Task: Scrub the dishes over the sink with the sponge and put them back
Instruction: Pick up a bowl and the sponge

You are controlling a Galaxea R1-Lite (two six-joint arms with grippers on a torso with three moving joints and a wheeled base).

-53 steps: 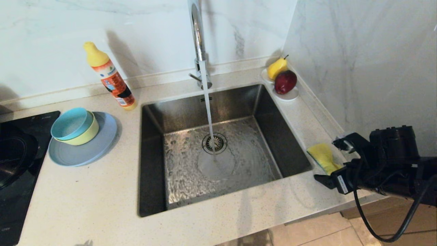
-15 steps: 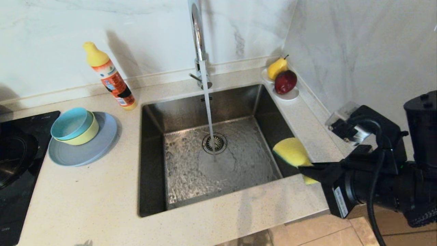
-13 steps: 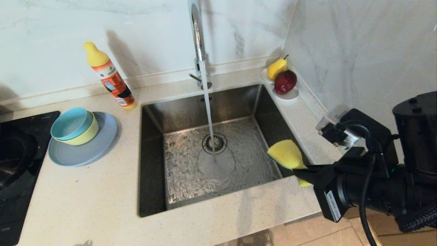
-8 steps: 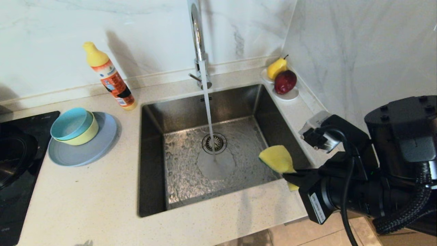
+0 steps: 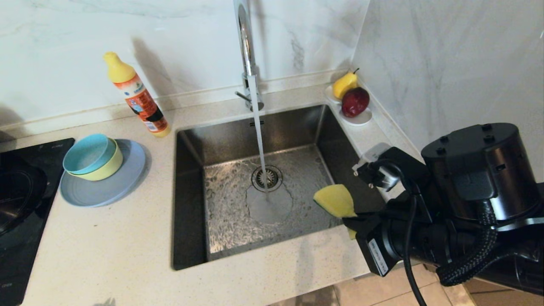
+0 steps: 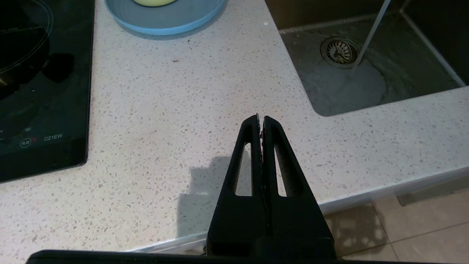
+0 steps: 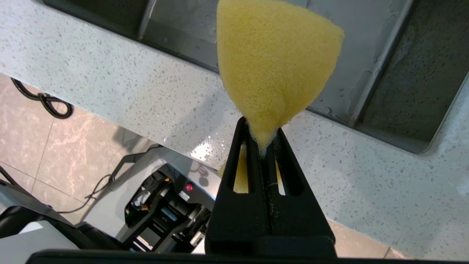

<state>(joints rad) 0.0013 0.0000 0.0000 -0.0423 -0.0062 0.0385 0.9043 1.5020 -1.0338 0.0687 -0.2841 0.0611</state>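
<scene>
Sink point(image 5: 191, 204) held running water over its drain. Plate point(image 5: 102, 187) at 9 o'clock carried yellow bowl point(image 5: 104, 168) with teal bowl point(image 5: 87, 153) nested inside. Right gripper point(image 7: 262, 146) pinched tight on sponge point(image 5: 333, 199) at sink's 4 o'clock edge, long axis pointing toward the drain. Cooktop point(image 6: 40, 110) read "C21EW". Left gripper point(image 6: 261, 119) was closed, empty, over the counter.

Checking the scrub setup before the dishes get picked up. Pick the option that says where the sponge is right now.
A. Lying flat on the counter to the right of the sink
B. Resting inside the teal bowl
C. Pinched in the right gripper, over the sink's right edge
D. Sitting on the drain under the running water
C: the right gripper is shut on the sponge, squeezing its near end, and holds it above the right side of the sink.
</scene>
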